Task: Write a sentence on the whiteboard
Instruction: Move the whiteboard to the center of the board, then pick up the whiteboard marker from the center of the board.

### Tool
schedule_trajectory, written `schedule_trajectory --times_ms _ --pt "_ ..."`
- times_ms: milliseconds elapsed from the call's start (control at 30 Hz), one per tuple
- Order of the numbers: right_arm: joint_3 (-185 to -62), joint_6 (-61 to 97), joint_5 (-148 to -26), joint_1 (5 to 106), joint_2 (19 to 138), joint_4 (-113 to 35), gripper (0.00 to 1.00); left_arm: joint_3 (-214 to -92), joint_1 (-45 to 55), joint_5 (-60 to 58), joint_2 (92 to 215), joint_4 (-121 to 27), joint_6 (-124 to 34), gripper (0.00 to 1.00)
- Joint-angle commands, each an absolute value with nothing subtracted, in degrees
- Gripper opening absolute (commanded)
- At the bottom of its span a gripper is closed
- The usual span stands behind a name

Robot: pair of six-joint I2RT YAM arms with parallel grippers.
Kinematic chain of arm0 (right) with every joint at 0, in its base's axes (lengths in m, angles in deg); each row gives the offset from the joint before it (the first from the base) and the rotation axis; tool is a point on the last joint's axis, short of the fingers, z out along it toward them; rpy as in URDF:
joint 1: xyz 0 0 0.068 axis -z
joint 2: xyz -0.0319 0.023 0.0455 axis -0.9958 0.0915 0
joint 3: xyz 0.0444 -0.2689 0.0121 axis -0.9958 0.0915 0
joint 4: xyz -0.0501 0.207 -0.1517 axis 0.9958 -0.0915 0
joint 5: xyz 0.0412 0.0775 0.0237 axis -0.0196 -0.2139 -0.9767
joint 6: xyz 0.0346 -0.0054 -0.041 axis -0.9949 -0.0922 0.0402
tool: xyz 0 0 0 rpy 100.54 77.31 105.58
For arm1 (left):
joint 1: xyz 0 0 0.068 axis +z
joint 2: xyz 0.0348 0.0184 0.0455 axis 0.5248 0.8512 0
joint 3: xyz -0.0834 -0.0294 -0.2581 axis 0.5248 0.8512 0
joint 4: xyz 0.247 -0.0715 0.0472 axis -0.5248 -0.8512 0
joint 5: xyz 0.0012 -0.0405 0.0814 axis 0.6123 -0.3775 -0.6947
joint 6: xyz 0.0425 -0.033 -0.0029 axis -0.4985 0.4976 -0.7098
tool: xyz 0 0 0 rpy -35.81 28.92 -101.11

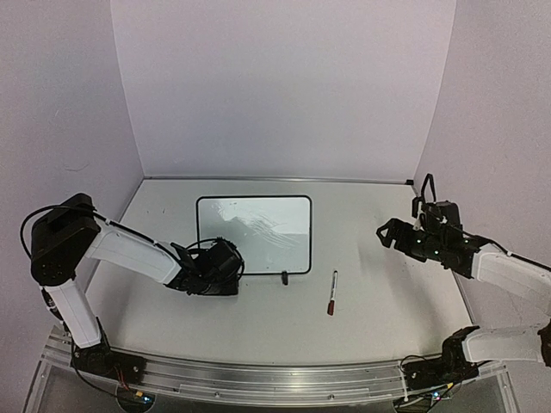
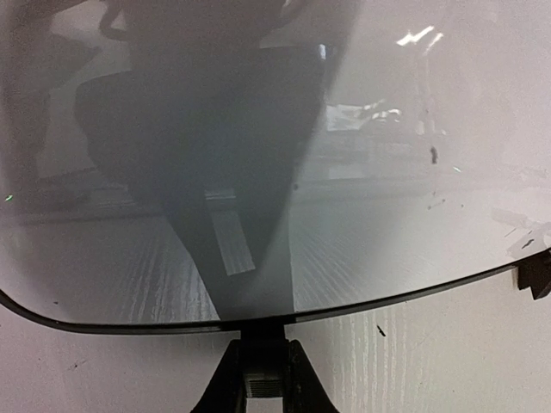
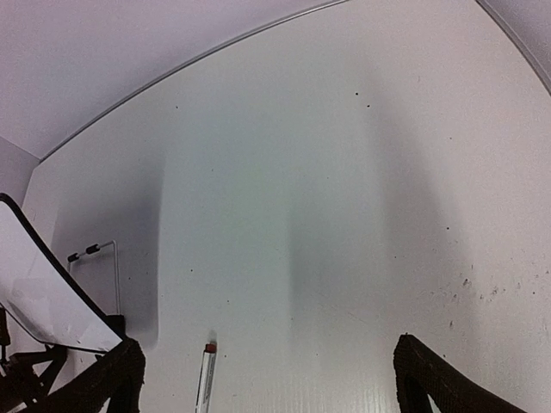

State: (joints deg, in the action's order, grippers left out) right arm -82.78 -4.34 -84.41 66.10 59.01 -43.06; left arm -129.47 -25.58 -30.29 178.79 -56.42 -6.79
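Observation:
The whiteboard point(image 1: 254, 232) lies in the middle of the table, white with a thin black rim. I see no lettering on it, only glare and faint smears. My left gripper point(image 1: 229, 263) is at the board's near left edge. In the left wrist view its fingers point(image 2: 263, 366) are shut on the board's rim point(image 2: 258, 327) at a small black foot. The board's surface point(image 2: 387, 215) fills that view. My right gripper point(image 1: 385, 233) is open and empty, above the table to the right of the board. In the right wrist view point(image 3: 271, 387) a corner of the board point(image 3: 43, 297) shows at the left.
A marker with a red cap point(image 1: 331, 293) lies on the table just right of the board's near right corner. It also shows in the right wrist view point(image 3: 205, 379), between the open fingers. The board's other black foot point(image 1: 284, 277) stands at its near edge. White walls enclose the table.

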Motion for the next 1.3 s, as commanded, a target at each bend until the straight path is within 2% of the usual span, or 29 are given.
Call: schedule_trajectory --times_ms 0,133,300,500,633,800,967,1267 --pt "-86.4 -8.4 -79.5 62.3 60.1 -46.6 0.94 -128.9 -26.9 -23.0 177.6 -56.7 -4.7 0.07" --pt "-88.1 -12.3 -73.9 57.6 61.9 -51.3 0.9 -127.4 -27.0 -22.0 175.6 -56.3 -4.6 0.31" --pt "-92.1 -16.0 -68.9 50.1 67.3 -56.8 0.85 -126.0 -27.0 -21.8 172.1 -57.7 -4.7 0.53" --pt "-98.6 -18.4 -67.3 44.0 75.8 -60.8 0.77 -122.1 -27.0 -22.6 162.1 -59.1 -6.3 0.77" --pt "-100.7 -20.4 -69.1 42.0 81.2 -60.9 0.67 -122.3 -26.9 -23.1 154.9 -63.3 -11.0 0.87" --pt "-104.3 -21.4 -72.8 41.0 88.4 -60.8 0.58 -127.1 -24.5 -21.5 148.3 -70.8 -19.2 0.93" --pt "-107.1 -22.8 -75.3 40.7 94.5 -60.8 0.47 -129.8 -14.3 -10.1 145.9 -71.4 -23.6 0.94" --pt "-109.8 -25.1 -75.2 40.5 101.4 -62.2 0.31 -129.9 -12.7 -6.0 147.5 -65.8 -25.0 0.95"
